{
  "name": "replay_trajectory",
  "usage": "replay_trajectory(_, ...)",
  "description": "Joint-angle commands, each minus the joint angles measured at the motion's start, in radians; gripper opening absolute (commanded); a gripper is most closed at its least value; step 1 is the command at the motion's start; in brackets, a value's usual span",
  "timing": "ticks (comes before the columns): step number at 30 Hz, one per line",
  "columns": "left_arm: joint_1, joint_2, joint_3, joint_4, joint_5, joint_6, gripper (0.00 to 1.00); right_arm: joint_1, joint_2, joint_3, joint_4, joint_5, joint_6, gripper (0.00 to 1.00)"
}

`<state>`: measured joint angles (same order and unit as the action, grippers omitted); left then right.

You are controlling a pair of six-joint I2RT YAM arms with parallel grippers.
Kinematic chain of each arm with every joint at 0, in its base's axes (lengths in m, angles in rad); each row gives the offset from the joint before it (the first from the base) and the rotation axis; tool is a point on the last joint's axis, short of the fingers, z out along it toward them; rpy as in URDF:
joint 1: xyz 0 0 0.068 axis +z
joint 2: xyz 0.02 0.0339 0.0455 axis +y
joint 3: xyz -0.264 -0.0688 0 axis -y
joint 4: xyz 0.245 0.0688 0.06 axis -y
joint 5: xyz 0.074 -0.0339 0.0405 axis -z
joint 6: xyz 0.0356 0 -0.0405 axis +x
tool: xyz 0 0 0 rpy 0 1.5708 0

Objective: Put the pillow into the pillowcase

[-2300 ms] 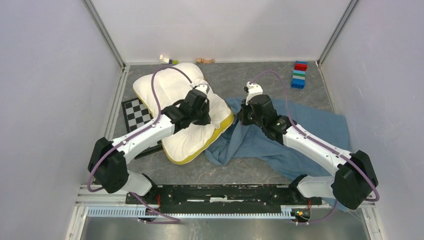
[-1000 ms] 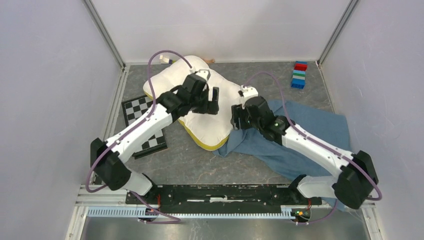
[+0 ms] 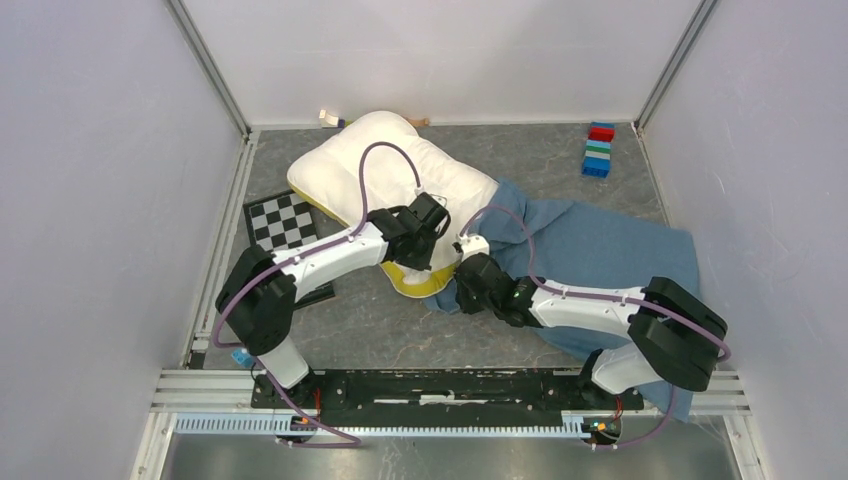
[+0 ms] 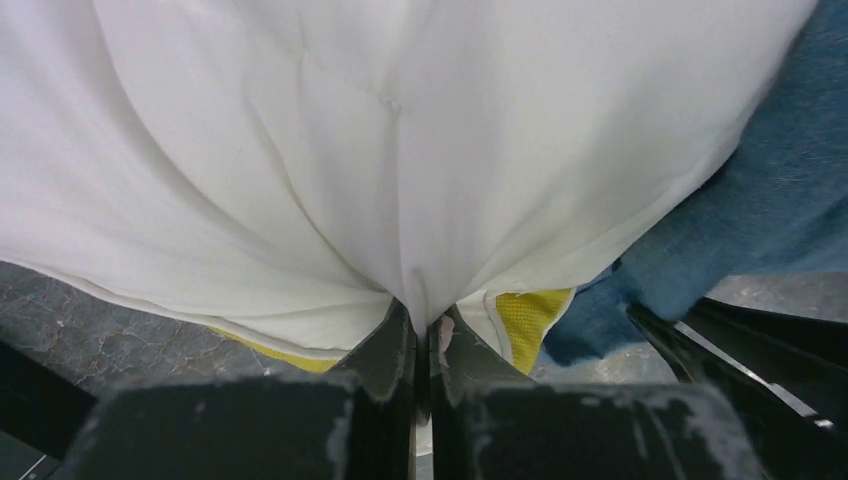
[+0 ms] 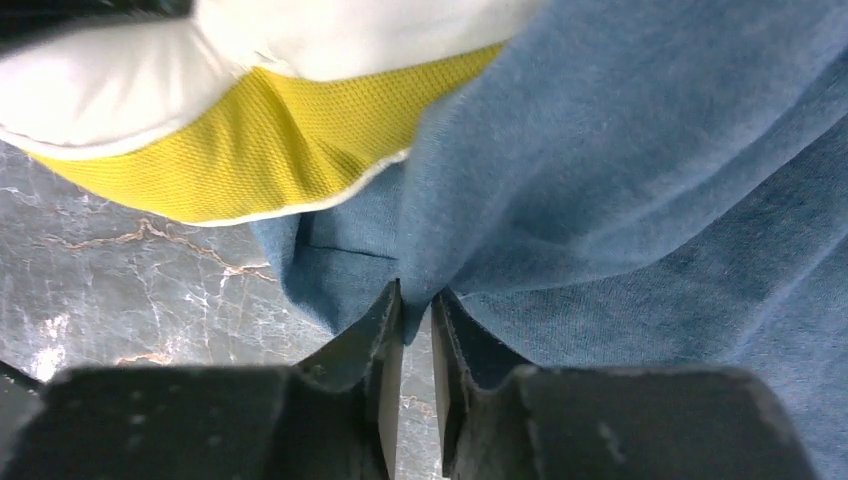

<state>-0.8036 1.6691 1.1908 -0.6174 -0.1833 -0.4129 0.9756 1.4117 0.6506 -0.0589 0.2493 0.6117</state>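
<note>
Surroundings: grey marbled tabletop (image 3: 370,320) closed in by pale walls (image 3: 100,150) on the left, far and right sides.
Pillow: the pillow (image 3: 370,165) lies toward the far left corner of the tabletop, plump and cream-white. Its yellow-banded corner points at the middle of the tabletop.
Pillowcase: the pillowcase (image 3: 610,245) is spread, wrinkled, from the middle of the tabletop to the right edge. Its left end is bunched against the pillow's near corner and right side, touching it. None of the pillow is inside the cloth.
Left tool: the left tool (image 4: 422,325) sits at the pillow's near corner. Its fingers are pressed together on a pinch of the white cover, just beside the yellow band, and creases fan out from that pinch.
Right tool: the right tool (image 5: 417,300) is just to the right of the left one, low over the tabletop. It is closed to a narrow slit on a fold of blue cloth at the pillowcase's left end, right under the yellow corner.
Checkerboard: a checkerboard (image 3: 285,225) lies near the left edge, partly under the pillow and the left arm.
Blocks: a stack of coloured blocks (image 3: 598,150) stands by the far right corner, apart from the cloth.
Far edge: small bits (image 3: 330,118) lie behind the pillow, too small to name.
</note>
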Motion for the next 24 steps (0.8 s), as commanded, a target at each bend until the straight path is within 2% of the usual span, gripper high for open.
replay_trajectory(1, 0.003, -0.087, 0.126, -0.045, 0.054, -0.061, 0.02, 0.023, 0.002, 0.021, 0.027, 0.019, 0.023, 0.10)
replay_trajectory(2, 0.003, -0.108, 0.166, -0.057, 0.079, -0.081, 0.02, 0.035, -0.010, 0.023, 0.024, 0.019, 0.022, 0.03)
replay_trajectory(3, 0.003, -0.121, 0.198, -0.061, 0.097, -0.111, 0.02, 0.049, -0.018, 0.026, 0.019, 0.019, 0.024, 0.00)
replay_trajectory(6, 0.003, -0.108, 0.265, -0.031, 0.156, -0.188, 0.02, 0.091, -0.072, 0.035, -0.005, 0.034, 0.035, 0.00)
replay_trajectory(8, 0.003, -0.071, 0.255, 0.029, 0.178, -0.245, 0.02, 0.110, -0.124, 0.053, -0.039, 0.043, 0.036, 0.00)
replay_trajectory(12, -0.001, -0.005, 0.103, 0.255, 0.239, -0.384, 0.02, 0.122, -0.246, 0.126, -0.106, 0.029, 0.026, 0.00)
replay_trajectory(14, -0.004, 0.019, 0.002, 0.396, 0.228, -0.455, 0.02, 0.121, -0.276, 0.178, -0.135, 0.013, 0.010, 0.00)
replay_trajectory(16, -0.017, 0.044, -0.065, 0.470, 0.193, -0.496, 0.02, 0.121, -0.280, 0.238, -0.160, -0.003, -0.008, 0.00)
replay_trajectory(22, -0.111, 0.086, -0.145, 0.514, 0.071, -0.554, 0.02, 0.112, -0.241, 0.409, -0.210, 0.021, -0.066, 0.00)
replay_trajectory(24, -0.127, 0.093, -0.155, 0.533, 0.086, -0.585, 0.02, 0.111, -0.212, 0.449, -0.204, 0.019, -0.078, 0.00)
